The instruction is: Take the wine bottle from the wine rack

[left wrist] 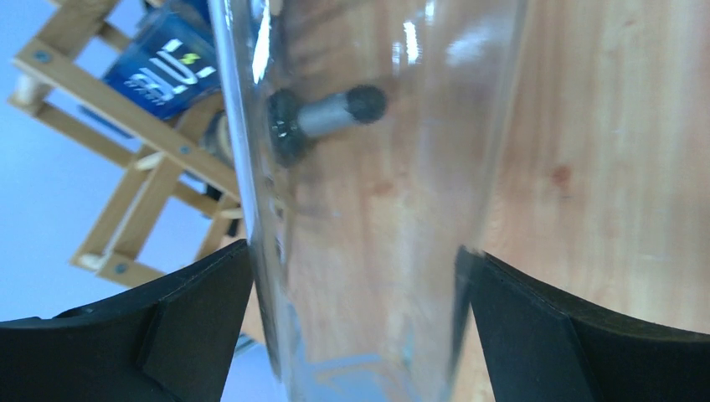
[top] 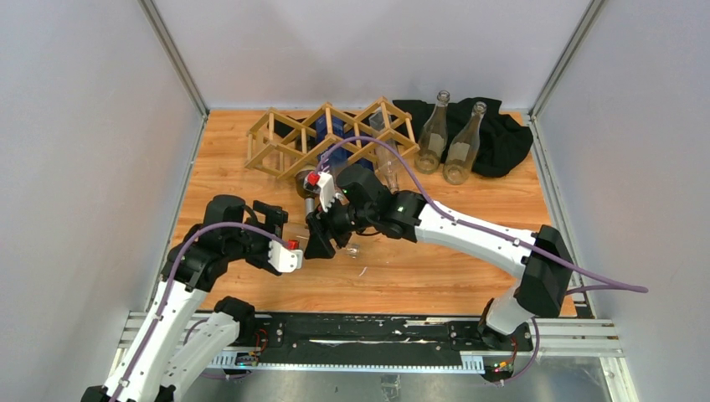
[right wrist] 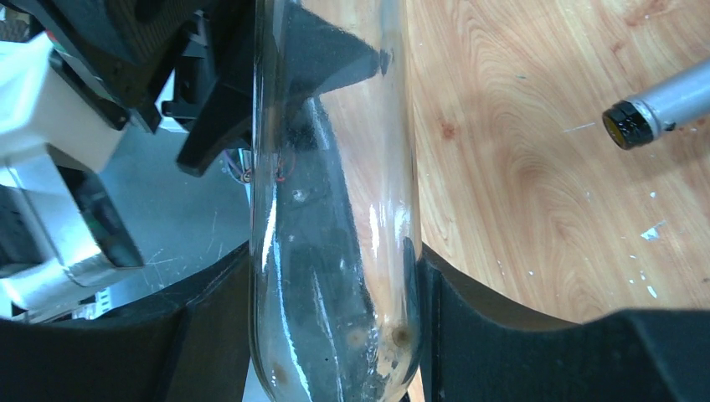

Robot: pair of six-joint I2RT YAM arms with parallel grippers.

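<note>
Right hand [right wrist: 335, 280] grips one bottle [right wrist: 335, 167]; two bottles [top: 434, 134] upright.

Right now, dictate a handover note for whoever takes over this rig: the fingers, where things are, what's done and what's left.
Right gripper: fingers shut on the clear wine bottle.
Left gripper: open, with its fingers on either side of the same bottle; I cannot tell if they touch it.
Wine rack: at the back of the table; the bottle is held out in front of it.
Done: the bottle is off the rack.
Left: probably a handover to the left gripper or setting the bottle down.
</note>
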